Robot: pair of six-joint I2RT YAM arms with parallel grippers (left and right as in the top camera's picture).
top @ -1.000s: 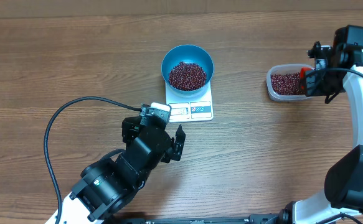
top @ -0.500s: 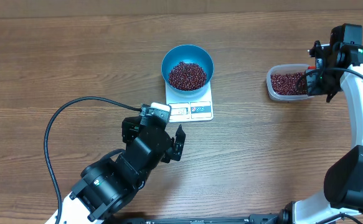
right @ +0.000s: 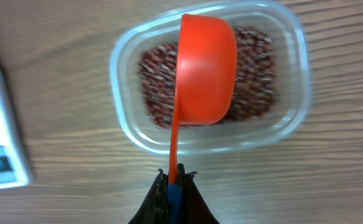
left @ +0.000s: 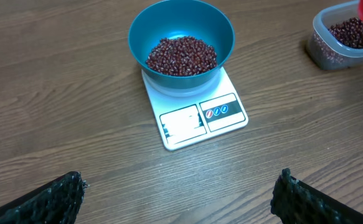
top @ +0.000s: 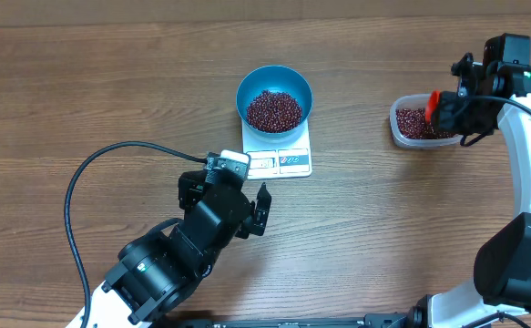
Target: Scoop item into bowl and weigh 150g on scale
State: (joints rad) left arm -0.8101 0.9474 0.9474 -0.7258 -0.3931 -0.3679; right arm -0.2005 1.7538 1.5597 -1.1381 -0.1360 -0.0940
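Note:
The blue bowl stands on the white scale and holds a heap of dark red beans. My right gripper is shut on the thin handle of an orange scoop. The scoop hangs over the clear tub with its outside toward the camera. What it holds is hidden. More beans lie in the tub. My left gripper stands open near the table's front, short of the scale, with nothing between its fingers.
The tub sits to the right of the scale, at the table's right side. A black cable loops over the wood left of my left arm.
My right wrist has turned over the tub. The scoop, out of sight half a second ago, shows again a little further left. The left arm has not moved.

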